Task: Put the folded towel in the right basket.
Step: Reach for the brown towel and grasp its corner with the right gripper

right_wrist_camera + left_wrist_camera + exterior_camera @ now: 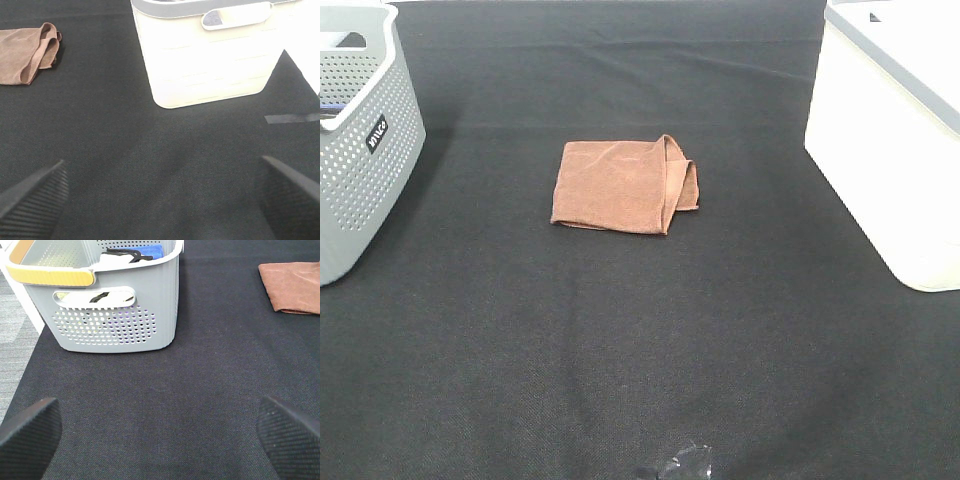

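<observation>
A folded brown towel [623, 185] lies flat on the black table cloth near the middle. It also shows in the left wrist view [295, 286] and in the right wrist view [27, 51]. The white right basket [895, 140] stands at the right edge; the right wrist view shows its wall [210, 60]. My left gripper [160, 435] is open and empty above bare cloth, far from the towel. My right gripper [162, 197] is open and empty, in front of the white basket. Neither arm shows in the exterior high view.
A grey perforated basket [360, 130] stands at the left edge; in the left wrist view it [110, 325] holds white, black and blue items. A strip of tape [292, 118] lies on the cloth. A small shiny object [685, 462] sits at the front edge.
</observation>
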You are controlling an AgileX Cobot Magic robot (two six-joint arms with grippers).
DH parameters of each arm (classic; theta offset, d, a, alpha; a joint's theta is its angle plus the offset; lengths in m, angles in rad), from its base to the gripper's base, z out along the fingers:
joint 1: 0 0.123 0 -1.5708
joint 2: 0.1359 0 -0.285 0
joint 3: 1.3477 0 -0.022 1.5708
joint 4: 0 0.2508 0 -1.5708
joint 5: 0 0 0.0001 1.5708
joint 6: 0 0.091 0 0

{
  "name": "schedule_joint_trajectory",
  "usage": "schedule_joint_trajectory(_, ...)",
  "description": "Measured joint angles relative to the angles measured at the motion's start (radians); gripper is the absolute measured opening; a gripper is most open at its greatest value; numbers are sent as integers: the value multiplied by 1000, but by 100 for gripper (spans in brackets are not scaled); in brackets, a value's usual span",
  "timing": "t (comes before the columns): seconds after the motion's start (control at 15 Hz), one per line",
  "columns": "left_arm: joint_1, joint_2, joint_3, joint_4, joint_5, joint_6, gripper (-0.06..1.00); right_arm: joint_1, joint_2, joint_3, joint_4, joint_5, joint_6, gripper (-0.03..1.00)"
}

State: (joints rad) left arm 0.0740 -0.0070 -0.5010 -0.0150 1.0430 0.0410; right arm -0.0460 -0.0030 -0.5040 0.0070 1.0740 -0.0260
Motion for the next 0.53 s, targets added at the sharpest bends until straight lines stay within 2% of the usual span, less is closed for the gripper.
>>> schedule_joint_trajectory(0.53, 0, 0, 0, 0, 0, 0, 99, 0, 0, 0, 0, 0, 0, 97)
